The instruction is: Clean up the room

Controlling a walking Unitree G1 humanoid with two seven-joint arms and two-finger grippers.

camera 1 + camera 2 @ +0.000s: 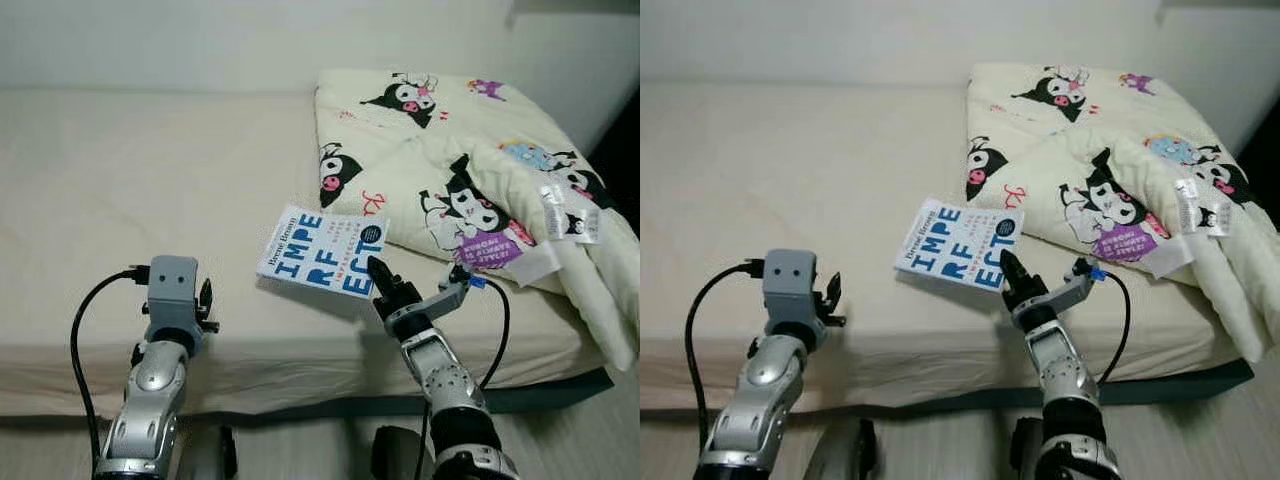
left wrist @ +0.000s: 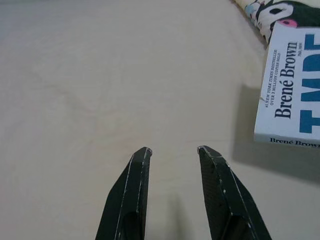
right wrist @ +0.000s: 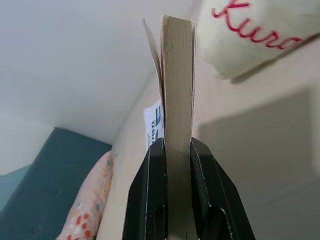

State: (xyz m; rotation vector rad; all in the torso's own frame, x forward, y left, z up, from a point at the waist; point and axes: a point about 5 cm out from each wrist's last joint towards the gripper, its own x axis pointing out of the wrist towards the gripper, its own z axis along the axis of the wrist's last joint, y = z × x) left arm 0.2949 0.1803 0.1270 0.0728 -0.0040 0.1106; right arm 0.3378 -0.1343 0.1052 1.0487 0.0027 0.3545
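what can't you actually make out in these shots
- Book: the subtitle print is too small in the eye views; the right gripper covers part of its right edge, and the frame edge crops the cover in the left wrist view.
- Blanket: its label text is too small.
- Bed: whatever lies under the blanket is hidden.
- Left gripper: open over bare sheet.

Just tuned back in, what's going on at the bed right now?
The right gripper is shut on a Brené Brown paperback, holding it by its right edge just above the cream bed. A folded cartoon-print blanket lies beyond it, to the robot's right. The left gripper is open over bare sheet, holding nothing.
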